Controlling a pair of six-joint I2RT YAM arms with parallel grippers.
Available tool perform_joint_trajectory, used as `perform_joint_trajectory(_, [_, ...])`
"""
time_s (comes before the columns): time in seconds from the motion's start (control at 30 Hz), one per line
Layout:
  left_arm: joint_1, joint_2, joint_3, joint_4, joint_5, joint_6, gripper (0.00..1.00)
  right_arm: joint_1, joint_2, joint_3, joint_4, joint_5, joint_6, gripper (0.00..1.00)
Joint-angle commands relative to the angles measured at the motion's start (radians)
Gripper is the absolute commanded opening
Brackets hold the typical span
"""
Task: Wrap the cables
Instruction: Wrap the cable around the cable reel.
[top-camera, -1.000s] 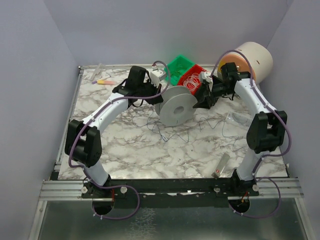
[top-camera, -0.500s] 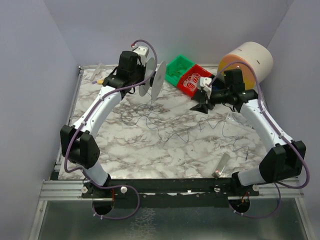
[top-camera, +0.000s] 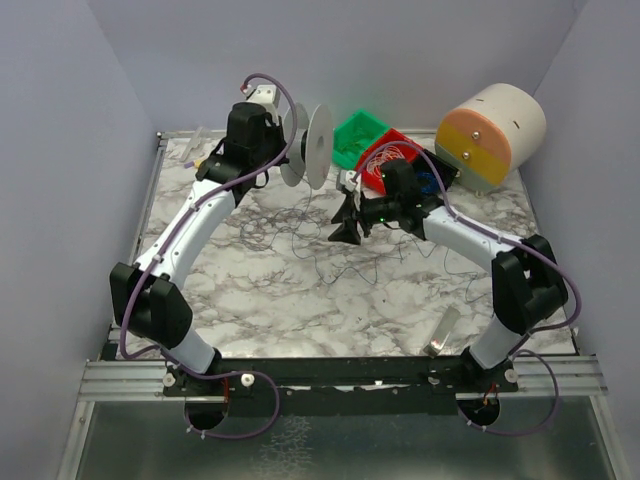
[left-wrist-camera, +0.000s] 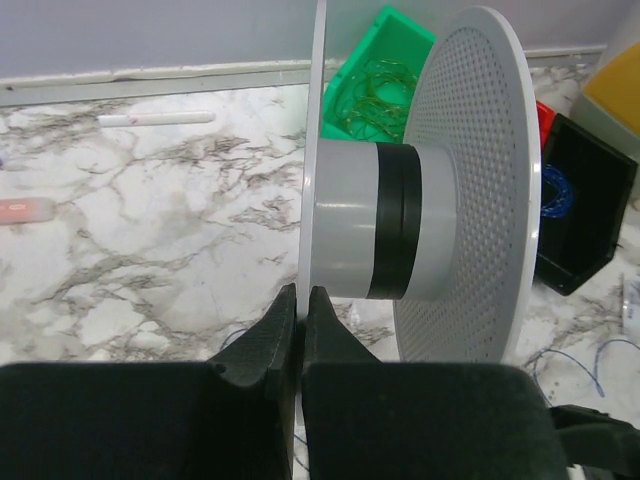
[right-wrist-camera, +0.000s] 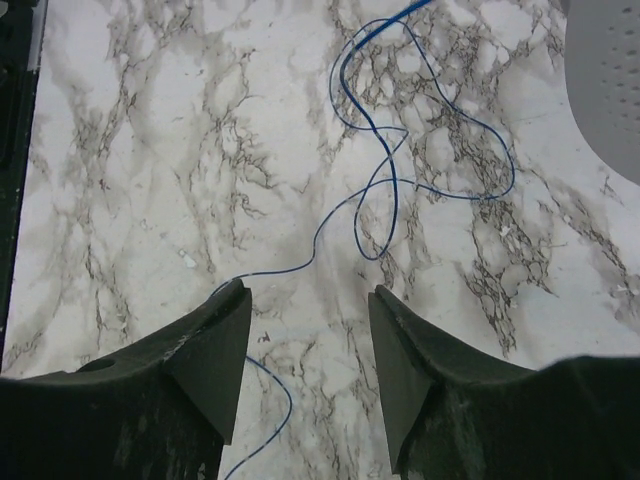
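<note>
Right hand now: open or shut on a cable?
Open: on the right hand, fingers stand apart above the table, a thin cable lying loose below the gap.

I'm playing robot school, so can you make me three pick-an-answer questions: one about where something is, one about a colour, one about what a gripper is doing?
1. Where is the green bin?
A. by the arm bases
B. beside the red bin, at the far edge of the table
C. on the big drum

2. What colour is the band round the middle of the reel?
A. black
B. pink
C. yellow

3. How is the right gripper?
A. shut on the reel
B. shut on a bin
C. open above the table

Answers: 1 B, both bins sit side by side there. 2 A, a black ring circles it. 3 C, its fingers stand apart over a thin wire.
</note>
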Motion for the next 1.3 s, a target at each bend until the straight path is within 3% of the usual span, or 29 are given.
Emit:
perform_joint_trajectory(0.0, [0.037, -0.069, -0.022, 0.159, 0.154, -0.105, 0.0, 0.012, 0.026, -0.041, 0.224, 0.007, 0.169, 0.56])
perform_joint_trajectory(0.1, [0.064, -0.06, 0.003, 0.166, 0.227, -0.141, 0.0, 0.013, 0.034, -0.104, 0.364, -0.044, 0.218, 0.59])
perform_joint_trajectory(0.3, [0.111, -0.041, 0.009, 0.208, 0.368, -0.232, 0.0, 0.016, 0.15, -0.099, 0.52, 0.071, 0.34, 0.61])
perform_joint_trajectory(0.47, [0.136, -0.054, -0.012, 0.226, 0.39, -0.262, 0.0, 0.016, 0.217, -0.089, 0.647, 0.038, 0.457, 0.62])
perform_joint_trajectory(0.8, [0.162, -0.075, -0.04, 0.262, 0.424, -0.297, 0.0, 0.017, 0.352, -0.068, 0.989, -0.03, 0.923, 0.62])
perform_joint_trajectory(0.97, [0.171, -0.076, -0.058, 0.284, 0.443, -0.322, 0.0, 0.024, 0.406, -0.042, 1.064, 0.039, 1.079, 0.62])
perform_joint_trajectory(1.1, [0.177, -0.077, -0.082, 0.313, 0.464, -0.347, 0.0, 0.034, 0.47, 0.033, 0.988, 0.061, 1.141, 0.62])
perform_joint_trajectory(1.2, [0.183, -0.081, -0.096, 0.328, 0.471, -0.359, 0.0, 0.034, 0.514, 0.08, 1.026, 0.018, 1.205, 0.51])
perform_joint_trajectory(1.27, [0.187, -0.083, -0.1, 0.333, 0.473, -0.36, 0.0, 0.034, 0.529, 0.114, 1.009, -0.003, 1.217, 0.32])
